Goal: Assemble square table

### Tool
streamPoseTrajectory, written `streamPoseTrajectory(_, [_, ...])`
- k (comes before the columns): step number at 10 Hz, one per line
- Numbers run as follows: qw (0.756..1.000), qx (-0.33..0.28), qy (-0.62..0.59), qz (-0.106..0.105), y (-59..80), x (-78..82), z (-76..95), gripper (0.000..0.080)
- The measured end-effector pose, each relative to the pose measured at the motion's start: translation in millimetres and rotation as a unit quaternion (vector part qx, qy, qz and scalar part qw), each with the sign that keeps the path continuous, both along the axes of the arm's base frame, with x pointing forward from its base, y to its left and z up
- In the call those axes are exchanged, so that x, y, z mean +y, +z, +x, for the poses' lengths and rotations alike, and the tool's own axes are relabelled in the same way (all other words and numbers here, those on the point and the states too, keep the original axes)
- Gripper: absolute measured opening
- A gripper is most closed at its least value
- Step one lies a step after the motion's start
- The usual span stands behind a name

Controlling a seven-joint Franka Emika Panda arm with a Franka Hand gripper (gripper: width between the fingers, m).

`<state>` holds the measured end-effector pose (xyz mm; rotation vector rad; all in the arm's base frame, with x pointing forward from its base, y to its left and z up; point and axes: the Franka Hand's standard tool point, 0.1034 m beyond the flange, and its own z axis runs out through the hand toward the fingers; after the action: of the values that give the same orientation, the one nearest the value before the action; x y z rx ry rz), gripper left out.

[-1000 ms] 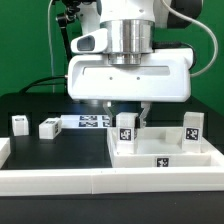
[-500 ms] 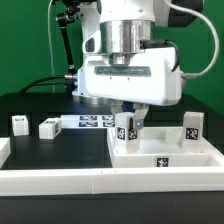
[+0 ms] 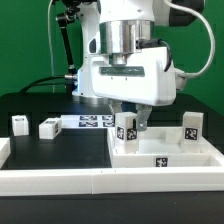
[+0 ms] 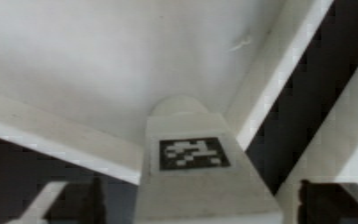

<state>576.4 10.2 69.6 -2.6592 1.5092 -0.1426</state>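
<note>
Now seeing the black desk carrying the white plastic square slab with raised rim toward the exterior view's right; watching the hand hanging released, fingers straddling without touching a small white blocky tagged leg standing upright at the slab's corner.

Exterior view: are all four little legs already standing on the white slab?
No, only two legs stand on the slab; two loose legs lie beside it.
</note>
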Motion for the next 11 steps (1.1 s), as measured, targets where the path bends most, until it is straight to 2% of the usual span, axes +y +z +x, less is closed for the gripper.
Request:
streamPoseTrajectory(1, [0.999,-0.001,0.036,-0.005,0.0,1.1,0.2,0.0621])
streamPoseTrajectory(2, [0.995,-0.005,0.098,-0.013,0.2,1.4,0.6,0.0641])
streamPoseTrajectory(4, [0.976,-0.007,0.214,-0.027,-0.3,-1.9,-0.1,0.0648])
streamPoseTrajectory(7, [0.933,-0.008,0.357,-0.043,-0.9,2.2,-2.0,0.0648])
streamPoseTrajectory(9, [0.892,-0.005,0.448,-0.057,0.0,4.2,-2.0,0.0648])
streamPoseTrajectory(11, [0.861,-0.004,0.504,-0.067,0.5,2.7,-1.4,0.0648])
